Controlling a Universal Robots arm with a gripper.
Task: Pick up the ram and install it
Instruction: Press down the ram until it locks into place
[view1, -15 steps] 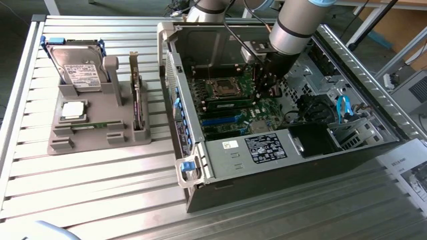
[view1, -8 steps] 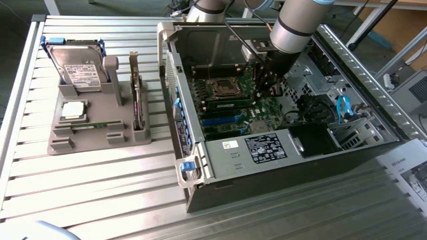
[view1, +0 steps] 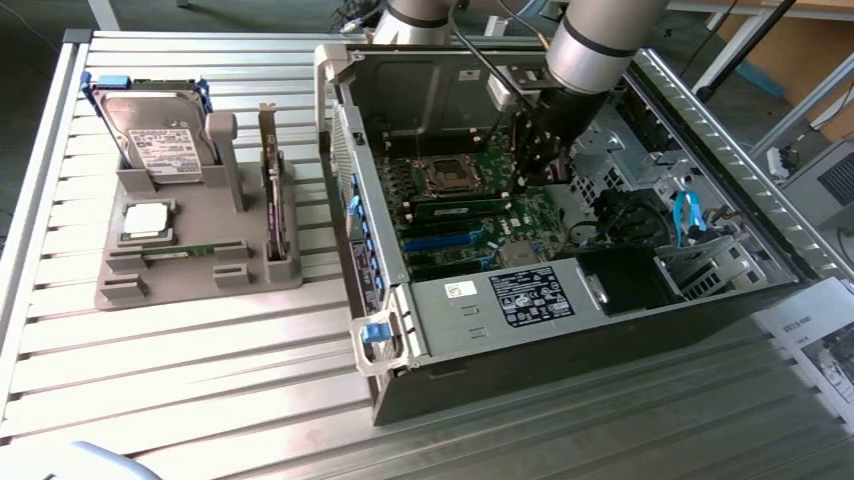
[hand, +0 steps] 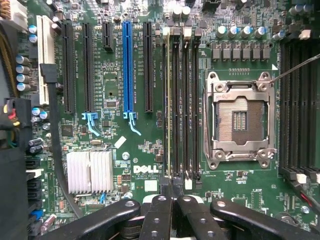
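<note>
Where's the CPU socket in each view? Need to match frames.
Exterior view: CPU socket sits on the motherboard inside the open case, toward the exterior view's left of the arm.
Wrist view: CPU socket is the metal-framed square beside the memory slots.
Shared landmark: the blue expansion slot.

The motherboard (hand: 130, 150) is dark green, with one bright blue slot (hand: 128, 70) among black ones, a white slot (hand: 45, 55) and a ribbed silver heatsink (hand: 90, 171). The socket (hand: 241, 120) is silver. The pincer (hand: 171, 192) is black. A green ram (view1: 461, 210) lies seated. The tabletop (view1: 200, 380) is ridged silver; the tray (view1: 187, 270) is grey.
</note>
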